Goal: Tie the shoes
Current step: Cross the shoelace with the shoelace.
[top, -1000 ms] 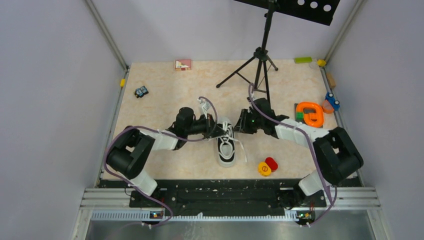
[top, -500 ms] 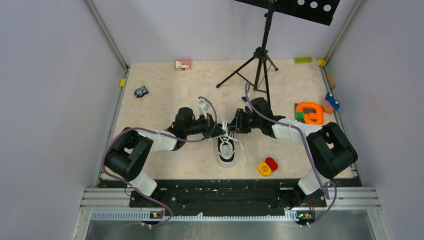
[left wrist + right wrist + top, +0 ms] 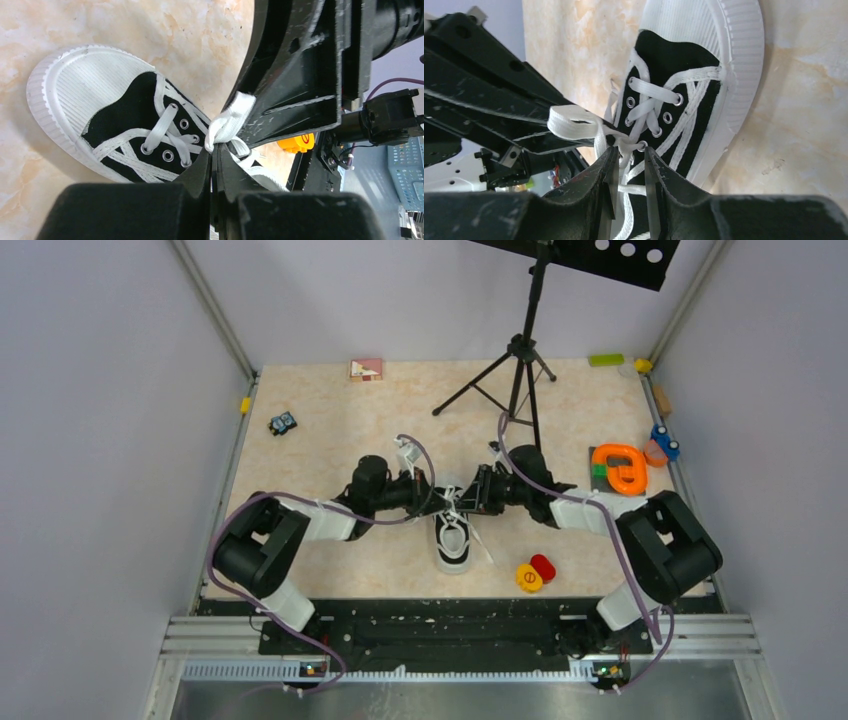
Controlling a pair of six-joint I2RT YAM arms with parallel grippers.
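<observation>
Sneaker (image 3: 452, 543) flat on its sole at mid-table (image 3: 330, 430), white toe away from the arm bases, heel end toward them, with both arms reaching in from either side to meet over the laced throat. Left gripper (image 3: 213, 162) clenched tight on the white lace (image 3: 227, 122), which comes out at its tips as a flat loop standing up from the knot. Right gripper (image 3: 630, 160) fingers a little apart, knotted strands lying in the gap just above the top eyelets; cannot tell whether it pinches them or only straddles them.
</observation>
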